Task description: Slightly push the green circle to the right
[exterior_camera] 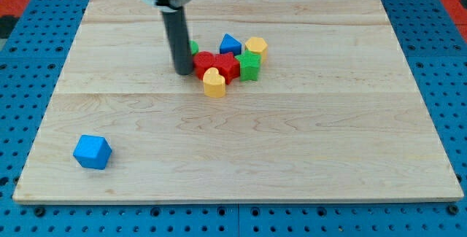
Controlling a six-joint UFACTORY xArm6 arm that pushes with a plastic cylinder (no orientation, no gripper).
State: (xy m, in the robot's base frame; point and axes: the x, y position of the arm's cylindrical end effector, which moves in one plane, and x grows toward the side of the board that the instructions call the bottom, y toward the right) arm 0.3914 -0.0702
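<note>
- The green circle (194,47), mostly hidden, lies just right of the end effector's tip (182,72), touching or nearly so.
- The end effector is a bare rod holding nothing.
- A red block (204,64) sits just below the circle on the worktop (292,157).
- A rightward push likely suits.

Blue cube (92,152); green star (250,65); pale wooden board (292,142).
</note>
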